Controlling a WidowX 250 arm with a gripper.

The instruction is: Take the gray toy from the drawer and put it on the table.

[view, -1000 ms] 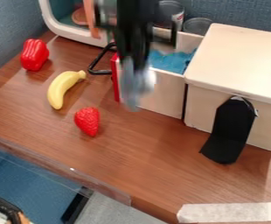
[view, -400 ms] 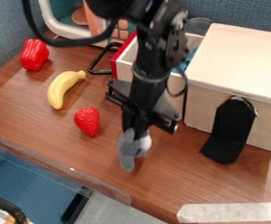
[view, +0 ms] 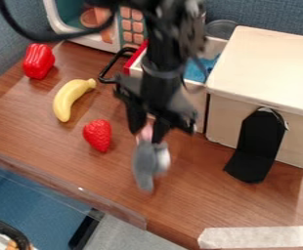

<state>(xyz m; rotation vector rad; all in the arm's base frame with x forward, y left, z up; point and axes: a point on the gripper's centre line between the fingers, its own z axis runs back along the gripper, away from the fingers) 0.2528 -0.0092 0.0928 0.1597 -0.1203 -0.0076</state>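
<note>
Wood-grain table (view: 193,200) w/ blue wall (view: 278,14) at back. Toy strawberry (view: 98,135) = ref pt. Gray toy (view: 143,165) is to R of strawberry & a bit nearer the cam, approx. upright, pinkish bit at top. Black gripper (view: 147,136) is R of strawberry, pointing down, fingers apart, toy's top btwn/just under tips; can't tell if they touch it. Banana (view: 66,100) up-L of strawberry, red bell pepper (view: 38,61) same way, farther. Toy microwave (view: 132,29) well behind strawberry. Drawer (view: 196,105) w/ blue cloth (view: 196,72) inside: behind & R of strawberry. Pale box (view: 265,63) & black stand (view: 248,156) well R of strawberry.
</note>
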